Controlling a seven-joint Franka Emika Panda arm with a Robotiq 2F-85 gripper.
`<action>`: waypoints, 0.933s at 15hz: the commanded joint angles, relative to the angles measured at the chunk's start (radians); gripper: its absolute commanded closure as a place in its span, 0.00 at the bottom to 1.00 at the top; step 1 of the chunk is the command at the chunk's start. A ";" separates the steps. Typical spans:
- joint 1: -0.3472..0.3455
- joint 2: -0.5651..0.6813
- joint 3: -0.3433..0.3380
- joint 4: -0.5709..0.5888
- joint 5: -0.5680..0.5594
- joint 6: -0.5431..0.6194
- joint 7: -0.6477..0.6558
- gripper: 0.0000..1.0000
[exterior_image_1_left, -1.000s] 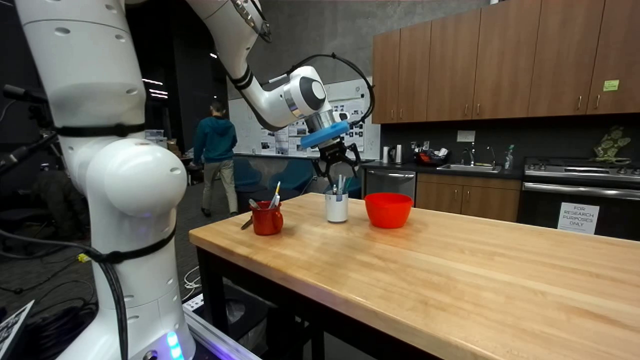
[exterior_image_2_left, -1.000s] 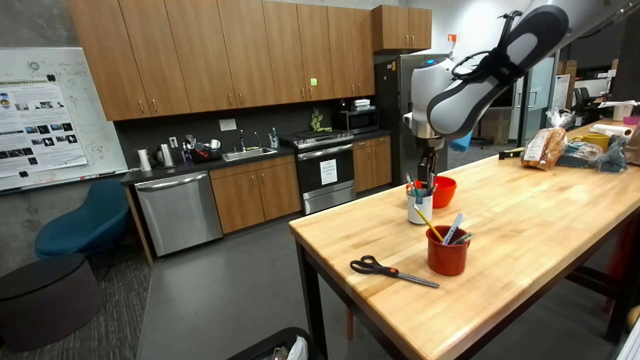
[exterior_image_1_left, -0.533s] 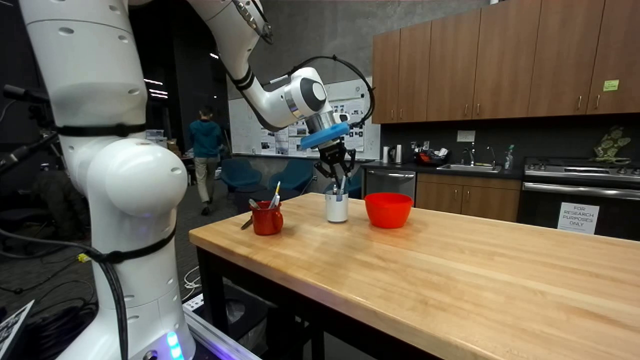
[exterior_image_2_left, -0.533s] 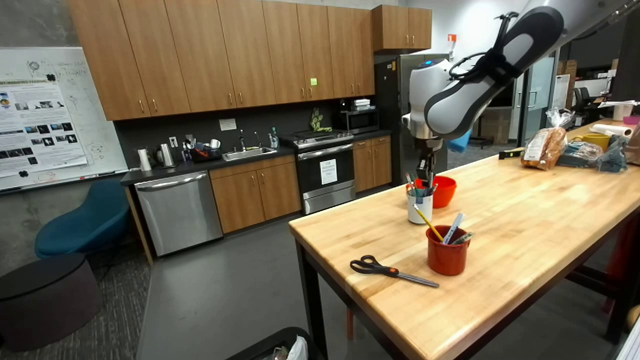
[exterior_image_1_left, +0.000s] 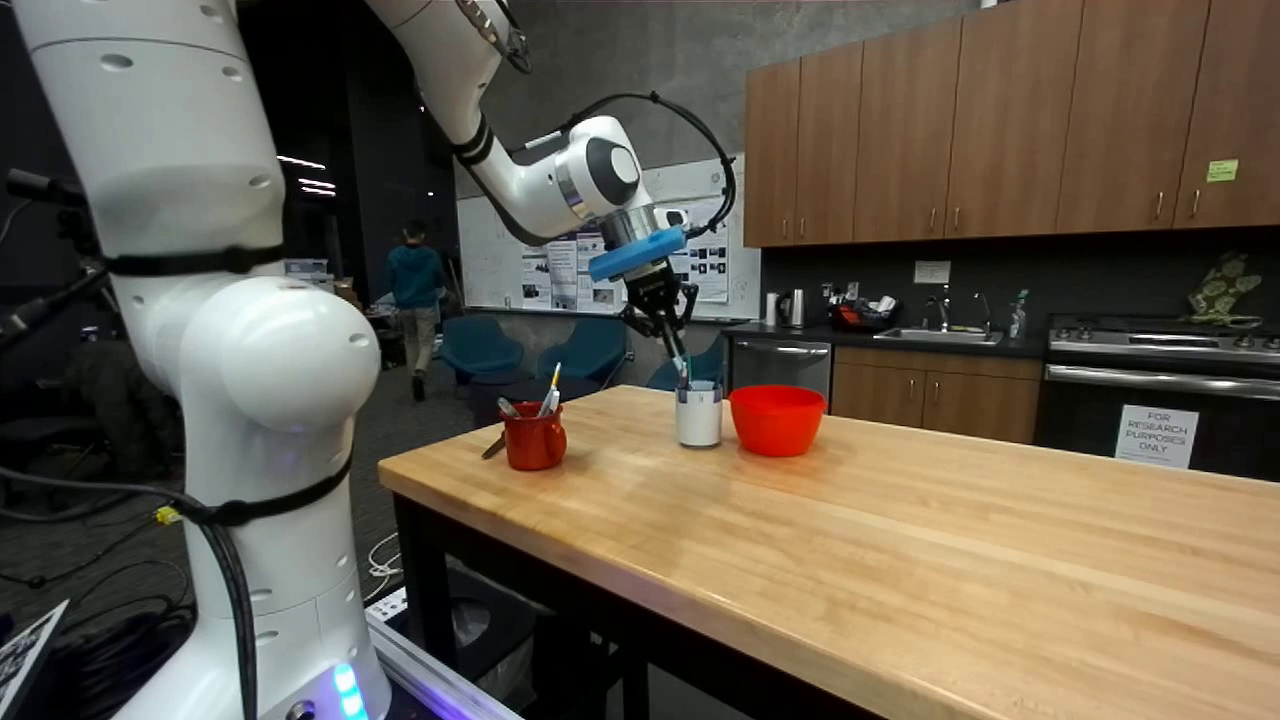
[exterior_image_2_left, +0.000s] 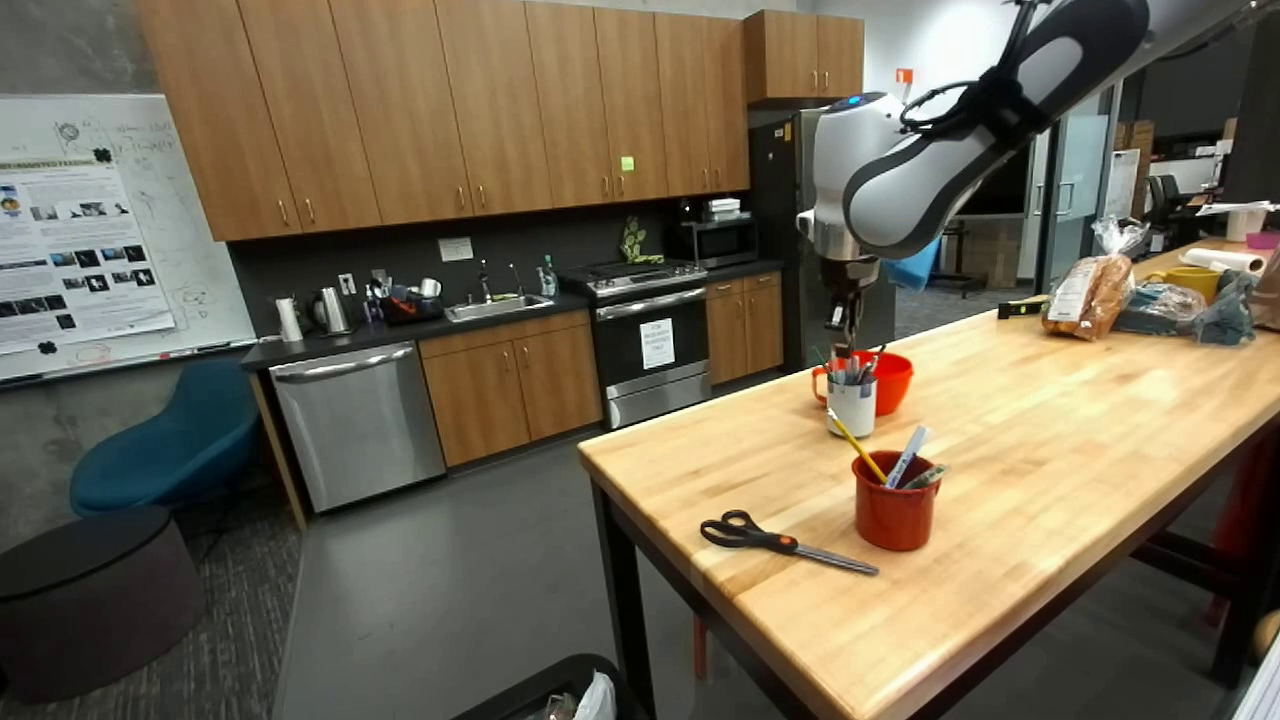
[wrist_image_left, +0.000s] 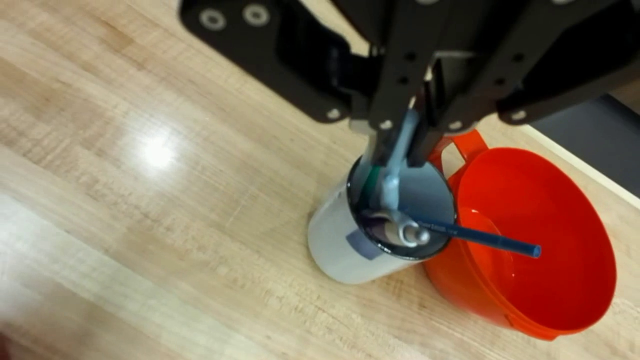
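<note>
My gripper (wrist_image_left: 400, 150) points down at the mouth of a white mug (wrist_image_left: 340, 245), its jaws closed about a slim light-blue pen (wrist_image_left: 404, 137) that rises out of the mug. The pen's lower end is still inside the rim. A dark blue pen (wrist_image_left: 490, 240) leans out over the red bowl (wrist_image_left: 545, 235), and a green stick (wrist_image_left: 370, 182) stands inside the mug. In both exterior views the gripper (exterior_image_1_left: 680, 358) is just above the mug (exterior_image_2_left: 852, 408), which stands upright close beside the red bowl (exterior_image_1_left: 778, 420). The bowl's handle lies partly behind the fingers.
Nearer the table's corner stands a dark red mug (exterior_image_2_left: 895, 510) holding a yellow pencil (exterior_image_2_left: 850, 440) and other pens. Black-handled scissors (exterior_image_2_left: 790, 543) lie beside it. Farther along the wooden table (exterior_image_1_left: 900, 540) sit a bread bag (exterior_image_2_left: 1090, 290) and a yellow container (exterior_image_2_left: 1195, 282).
The jaws have come together from wide apart onto the light-blue pen. The white mug has slid a little toward the red bowl, and the arm has risen slightly. A person behind walked away.
</note>
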 joint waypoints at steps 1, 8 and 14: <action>0.015 -0.062 -0.006 -0.016 0.011 -0.033 -0.013 0.97; 0.030 -0.181 -0.010 -0.065 0.069 -0.020 -0.014 0.97; 0.070 -0.397 -0.001 -0.144 0.162 -0.104 0.000 0.97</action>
